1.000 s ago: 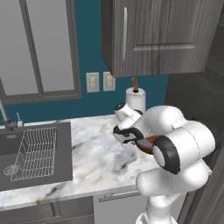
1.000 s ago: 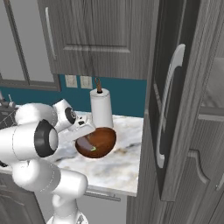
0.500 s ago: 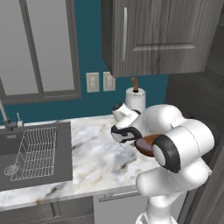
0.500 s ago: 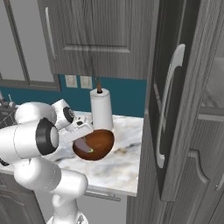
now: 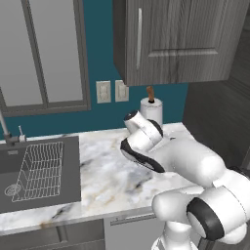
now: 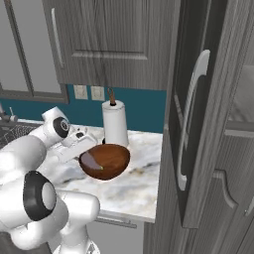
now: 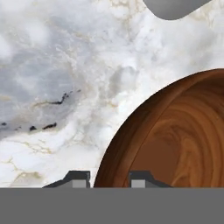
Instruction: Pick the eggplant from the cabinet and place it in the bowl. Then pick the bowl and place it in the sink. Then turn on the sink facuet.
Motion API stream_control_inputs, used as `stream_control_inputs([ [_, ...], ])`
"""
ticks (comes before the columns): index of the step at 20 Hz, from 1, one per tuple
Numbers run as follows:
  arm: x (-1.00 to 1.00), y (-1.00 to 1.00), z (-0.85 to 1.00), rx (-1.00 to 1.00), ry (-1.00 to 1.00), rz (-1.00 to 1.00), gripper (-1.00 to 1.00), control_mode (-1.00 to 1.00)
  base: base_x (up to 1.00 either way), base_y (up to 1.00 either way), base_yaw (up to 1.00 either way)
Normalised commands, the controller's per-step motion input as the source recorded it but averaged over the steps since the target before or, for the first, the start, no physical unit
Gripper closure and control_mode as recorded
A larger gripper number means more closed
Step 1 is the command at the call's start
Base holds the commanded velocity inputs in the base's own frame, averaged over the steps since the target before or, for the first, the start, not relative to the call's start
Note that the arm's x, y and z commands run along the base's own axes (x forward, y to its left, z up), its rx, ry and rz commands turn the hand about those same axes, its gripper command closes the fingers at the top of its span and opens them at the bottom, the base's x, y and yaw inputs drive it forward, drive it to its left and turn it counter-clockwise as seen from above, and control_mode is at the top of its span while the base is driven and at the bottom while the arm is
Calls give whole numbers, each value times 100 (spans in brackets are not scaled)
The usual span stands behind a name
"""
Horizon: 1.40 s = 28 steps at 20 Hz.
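The reddish-brown wooden bowl [image 6: 104, 161] rests on the marble counter [image 6: 134, 183] in front of the paper towel roll. In the hand view the bowl [image 7: 175, 135] takes up the lower right. My gripper [image 7: 110, 177] has one fingertip on each side of the bowl's near rim and is still open around that rim. From the right base view the gripper [image 6: 85, 152] meets the bowl's left edge. The eggplant lies in the bowl. The sink [image 5: 73, 171] with its white wire rack lies at the left, the faucet [image 5: 6, 131] at its back edge. The tall cabinet [image 6: 218, 149] stands at the right.
A paper towel roll [image 6: 115, 125] stands just behind the bowl. The cabinet's open door [image 6: 191, 114] juts out over the counter's right end. A grey wall cupboard [image 5: 180, 39] hangs above the counter. Bare marble [image 5: 107, 171] runs between the sink and the arm.
The jaws are still open around the bowl's rim. The arm has changed its pose, but the bowl has barely shifted.
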Motion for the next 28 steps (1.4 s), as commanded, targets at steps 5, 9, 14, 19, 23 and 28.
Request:
stream_control_inputs([
  [5,-93,39,78,0,0,23,100,-100,0,0,0],
  [9,-100,34,81,2,0,26,100,-100,0,0,0],
  [14,-80,37,72,9,-1,28,100,-100,0,0,0],
  [19,-60,14,70,16,-1,27,100,-100,0,0,0],
  [23,-67,0,53,18,0,26,100,-100,0,0,0],
  [28,-59,0,7,4,0,15,100,-100,0,0,0],
])
